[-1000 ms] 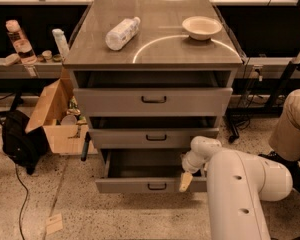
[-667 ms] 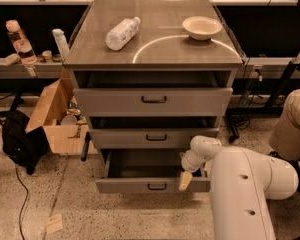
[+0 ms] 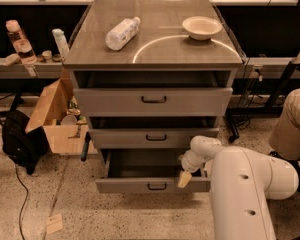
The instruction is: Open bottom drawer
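Camera view: drawer work at a grey three-drawer cabinet (image 3: 160, 59). The bottom drawer (image 3: 125, 185) sits lowest in the stack, just above the speckled floor. It is already drawn partly out, so its plain grey interior shows behind the low flat front. The middle drawer (image 3: 115, 138) and top drawer (image 3: 110, 101) above it stand slightly ajar.

The robot's white arm (image 3: 250, 189) reaches in from the right foreground. Its gripper (image 3: 185, 178) hangs at the top edge of the bottom drawer's front, toward the right end. The gripper is spread and starting to close; it cannot be told from here whether it is actually touching the front.

The small black bar handle (image 3: 157, 186) lies just to the left of the gripper and a little lower, its long axis running level across the front. The drawer's travel runs straight out from the cabinet toward the camera, so any further pull would probably have to follow that line. A pull from the right end rather than the centred handle could skew the drawer.

On the cabinet top, a bottle (image 3: 122, 32) lies on its side and a bowl (image 3: 202, 27) stands well apart from it.
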### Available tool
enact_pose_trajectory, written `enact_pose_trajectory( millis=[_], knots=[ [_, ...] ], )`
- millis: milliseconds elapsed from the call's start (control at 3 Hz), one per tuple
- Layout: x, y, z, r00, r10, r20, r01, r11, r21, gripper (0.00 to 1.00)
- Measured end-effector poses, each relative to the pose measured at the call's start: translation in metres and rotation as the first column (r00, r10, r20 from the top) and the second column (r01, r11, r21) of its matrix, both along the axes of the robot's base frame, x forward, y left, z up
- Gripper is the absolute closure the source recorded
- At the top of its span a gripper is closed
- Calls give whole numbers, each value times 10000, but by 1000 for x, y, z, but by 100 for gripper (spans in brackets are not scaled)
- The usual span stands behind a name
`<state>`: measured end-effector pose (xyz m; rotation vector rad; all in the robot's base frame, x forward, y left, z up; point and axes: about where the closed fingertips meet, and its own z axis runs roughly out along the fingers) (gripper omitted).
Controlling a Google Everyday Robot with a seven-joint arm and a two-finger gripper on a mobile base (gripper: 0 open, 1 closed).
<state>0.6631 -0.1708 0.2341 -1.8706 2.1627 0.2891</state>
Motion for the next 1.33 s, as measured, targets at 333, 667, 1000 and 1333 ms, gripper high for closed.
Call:
enact_pose_trajectory(
  millis=[333, 667, 1000, 1333],
  knots=[
    [0, 0, 0, 10000, 0, -1, 0, 10000, 0, 42],
    [0, 0, 0, 10000, 0, -1, 0, 10000, 0, 66],
    [1, 1, -2, 9999, -50, 103, 49, 9999, 124, 89],
    [9, 2, -8, 9995, -51, 325, 48, 9999, 91, 100]
  ],
)
